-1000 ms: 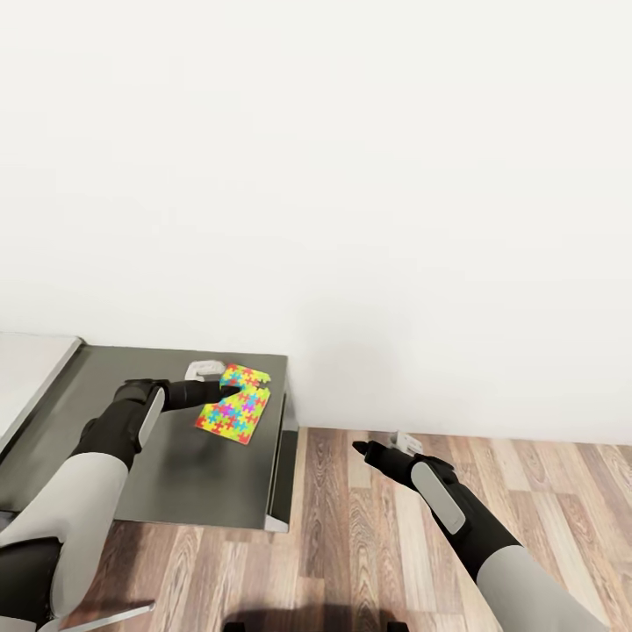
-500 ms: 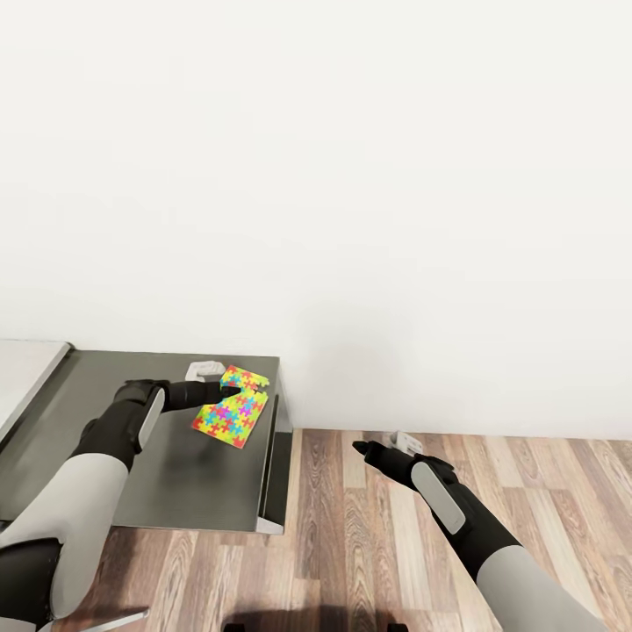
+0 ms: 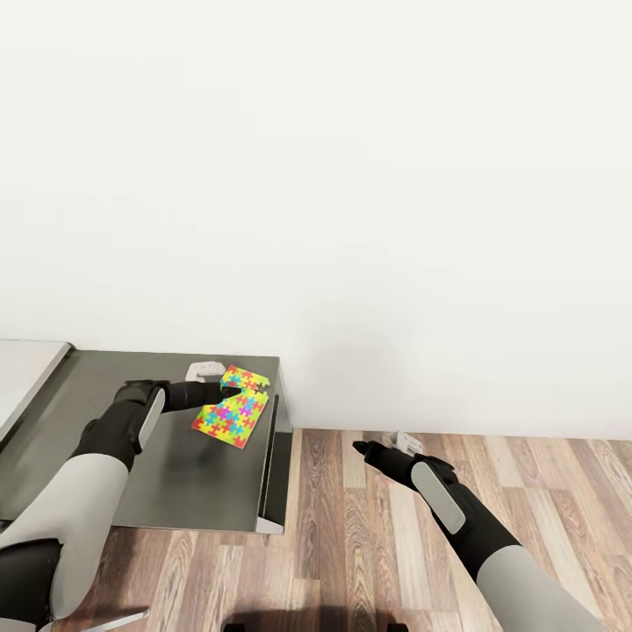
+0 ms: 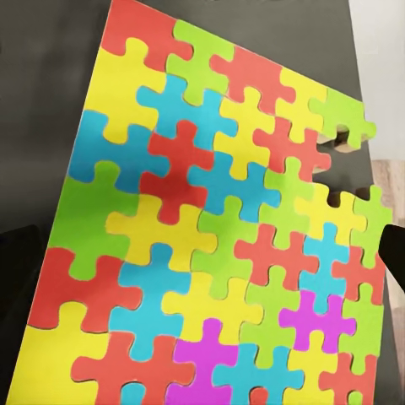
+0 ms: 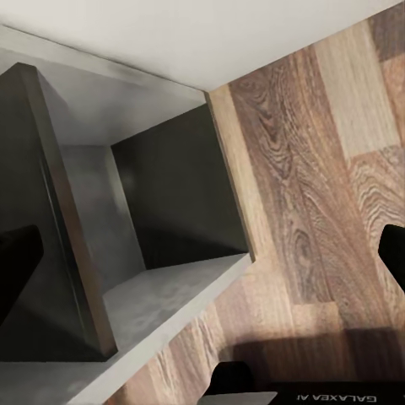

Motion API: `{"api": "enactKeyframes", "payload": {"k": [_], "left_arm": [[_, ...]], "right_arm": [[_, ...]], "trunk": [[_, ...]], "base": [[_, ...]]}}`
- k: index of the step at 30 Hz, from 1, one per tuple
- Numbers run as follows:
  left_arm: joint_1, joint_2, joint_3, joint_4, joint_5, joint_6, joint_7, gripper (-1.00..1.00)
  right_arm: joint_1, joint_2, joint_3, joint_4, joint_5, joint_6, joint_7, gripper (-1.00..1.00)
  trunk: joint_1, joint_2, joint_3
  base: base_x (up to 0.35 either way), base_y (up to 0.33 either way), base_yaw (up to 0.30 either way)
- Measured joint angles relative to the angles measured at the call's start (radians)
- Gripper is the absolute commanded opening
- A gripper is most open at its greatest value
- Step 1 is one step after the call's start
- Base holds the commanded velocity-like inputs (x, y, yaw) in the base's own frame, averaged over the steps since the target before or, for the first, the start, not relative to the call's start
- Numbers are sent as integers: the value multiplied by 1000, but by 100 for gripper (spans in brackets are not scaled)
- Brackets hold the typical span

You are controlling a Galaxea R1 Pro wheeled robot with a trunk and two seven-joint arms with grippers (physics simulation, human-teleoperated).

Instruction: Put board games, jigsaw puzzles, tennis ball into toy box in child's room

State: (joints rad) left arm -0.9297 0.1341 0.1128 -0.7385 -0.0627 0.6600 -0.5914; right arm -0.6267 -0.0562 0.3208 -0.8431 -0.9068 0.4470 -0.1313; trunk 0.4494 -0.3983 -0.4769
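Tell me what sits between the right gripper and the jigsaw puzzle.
In the head view, the dark cabinet's right edge and bare wood floor separate the right gripper from the jigsaw puzzle.

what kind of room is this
Probably a room in a home, perhaps a child's room: a colourful jigsaw puzzle held by the left gripper above a dark grey cabinet, wood-plank floor and a plain white wall. Simulator render.

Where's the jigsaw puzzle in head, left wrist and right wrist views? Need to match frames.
Head view: jigsaw puzzle lower left, at the left claw, over the dark cabinet.
Left wrist view: the puzzle takes up most of the picture.
Right wrist view: not in it.
Shared landmark: the dark cabinet top behind the puzzle.
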Motion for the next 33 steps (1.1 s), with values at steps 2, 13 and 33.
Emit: {"api": "enactKeyframes", "payload": {"k": [2,13,33], "left_arm": [[0,0,0,0,0,0,0,100],[0,-1,-2,0,-4,1,-62,100],[0,-1,-30,3,-6,0,-83,100]], "right_arm": [[0,0,0,0,0,0,0,100],[0,1,0,0,0,0,0,100],[0,1,0,0,1,0,0,100]], "trunk": [[0,0,0],[0,0,0],[0,0,0]], "base": [[0,0,0],[0,0,0],[0,0,0]]}}
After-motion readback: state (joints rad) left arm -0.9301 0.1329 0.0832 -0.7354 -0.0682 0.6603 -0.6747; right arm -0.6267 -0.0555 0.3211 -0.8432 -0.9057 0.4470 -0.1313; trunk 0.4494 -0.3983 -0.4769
